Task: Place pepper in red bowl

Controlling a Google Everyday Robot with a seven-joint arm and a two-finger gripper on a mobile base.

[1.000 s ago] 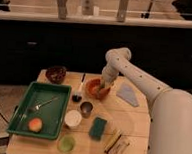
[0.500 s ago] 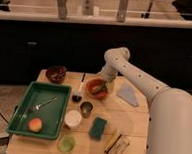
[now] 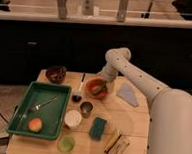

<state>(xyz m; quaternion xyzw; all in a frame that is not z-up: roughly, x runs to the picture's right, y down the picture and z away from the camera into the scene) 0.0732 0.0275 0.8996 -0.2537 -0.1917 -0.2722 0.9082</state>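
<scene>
Gripper (image 3: 103, 85) low over the red bowl (image 3: 91, 93), near the middle of the table's (image 3: 136, 122) far edge. Across the last second I see it shift only slightly and stay within the rim. The pepper (image 3: 100, 86) shows as a dark-green lump at its tip, inside the bowl. Whether it grips or has released, I cannot tell. Placement, I judge, is nearly complete. Withdrawal room lies upward; a pale sheet (image 3: 128, 95) lies toward the right edge, a metal cup (image 3: 86, 109) nearer.

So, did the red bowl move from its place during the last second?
No. The red bowl sits in the same spot, just right of the green tray's far corner. The gripper is over the bowl's right side.
</scene>
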